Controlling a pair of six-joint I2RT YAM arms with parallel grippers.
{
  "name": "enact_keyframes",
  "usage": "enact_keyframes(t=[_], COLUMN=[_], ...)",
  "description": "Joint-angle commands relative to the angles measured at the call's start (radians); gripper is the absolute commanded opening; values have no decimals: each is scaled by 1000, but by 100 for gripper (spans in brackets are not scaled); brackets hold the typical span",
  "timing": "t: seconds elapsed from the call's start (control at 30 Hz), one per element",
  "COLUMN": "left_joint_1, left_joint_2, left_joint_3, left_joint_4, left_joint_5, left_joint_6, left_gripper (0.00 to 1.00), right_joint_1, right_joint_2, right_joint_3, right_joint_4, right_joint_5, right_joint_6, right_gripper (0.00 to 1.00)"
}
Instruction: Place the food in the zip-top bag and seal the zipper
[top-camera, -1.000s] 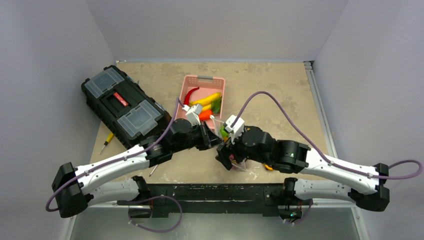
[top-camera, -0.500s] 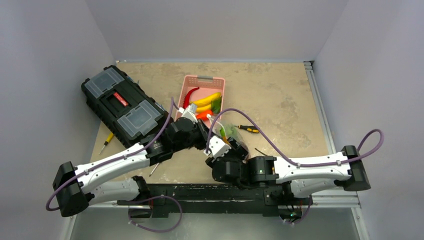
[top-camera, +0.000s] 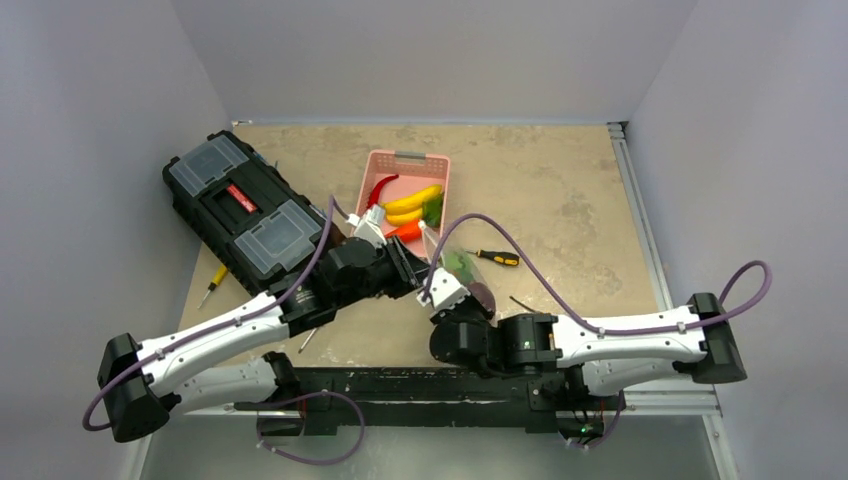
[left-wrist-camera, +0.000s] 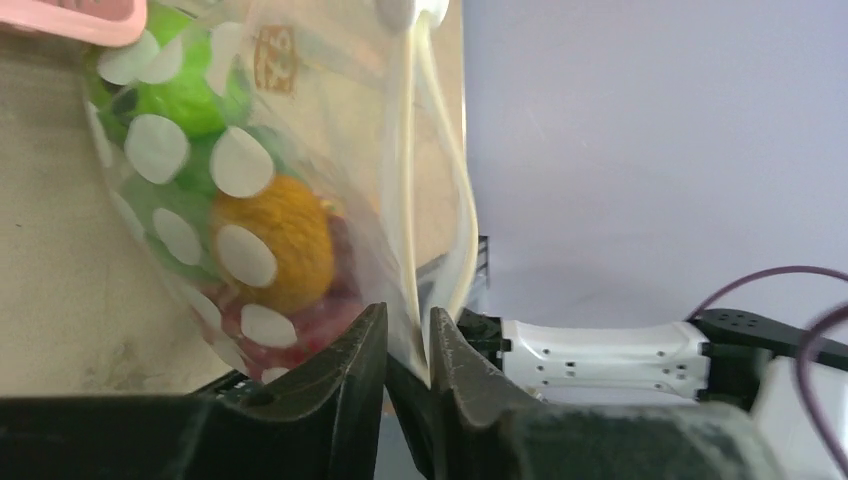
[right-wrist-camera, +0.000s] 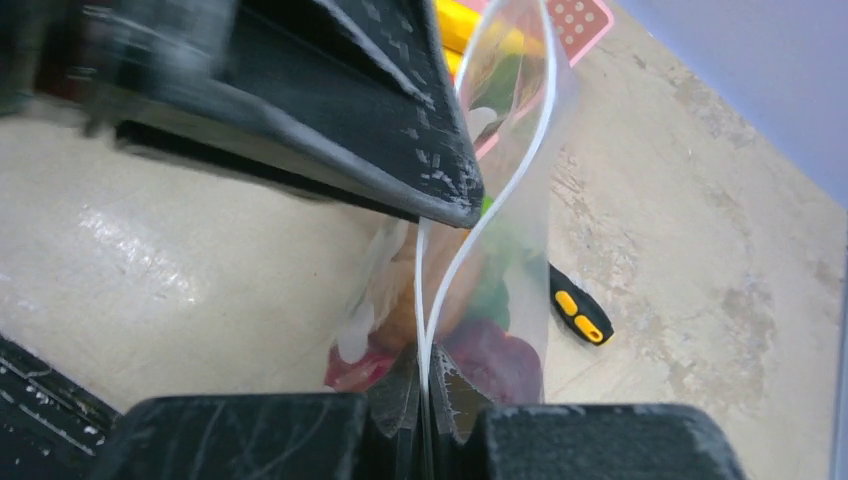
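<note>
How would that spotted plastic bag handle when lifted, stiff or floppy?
Probably floppy: the rim of the bag curves loosely instead of staying straight. Likely bottom-heavy, since the food bunches at one end. Its glossy film may slip.

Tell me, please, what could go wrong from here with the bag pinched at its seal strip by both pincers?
1. Between the left pincer and the right pincer, the seal strip bows open in a loop; pressing along it misaligned might leave a gap.
2. The bag, loaded with food, is gripped only at that thin strip, so it may slip free and spill.
3. The pincers sit close together and could bump.
</note>
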Motion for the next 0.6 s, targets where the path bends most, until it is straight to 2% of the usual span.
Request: enact_keyframes(t=[0.0,0.07,0.13,0.27,0.37,0.43,0.5,0.57], left_joint_1=[8,18,27,69,121,174,223,256], left_joint_2=[-71,-124,-190,-291,-308,-302,-300,-308], left_joint_3=[-13,-30,-50,-51,-22,-6,-7,-56], left_joint_4=[89,88,79,32,-37,-63,-40,63], left_joint_5=[20,24,6,8,53,146,279,368], left_joint_6=[154,236,359,631,833,929,1004,1042], left_gripper=[38,59,76,95,100,100,100,100], right_joint_1=[-113,-208,-272,-350,-392,-411,-419,-422], right_joint_2=[-121,-207,-266,-305,-316,-333,-365,-386], right_joint_3=[-71,-122,-152,-177,-186,-193,-209,-227], right_joint_4=[199,287,360,434,452,461,485,506], right_joint_5=[-131,-289,-455,-672,-775,-847,-911,-960], right_joint_6=[-88,-148,-188,-241,-256,-261,-265,-260], right_gripper=[0,0,0,0,0,0,0,0])
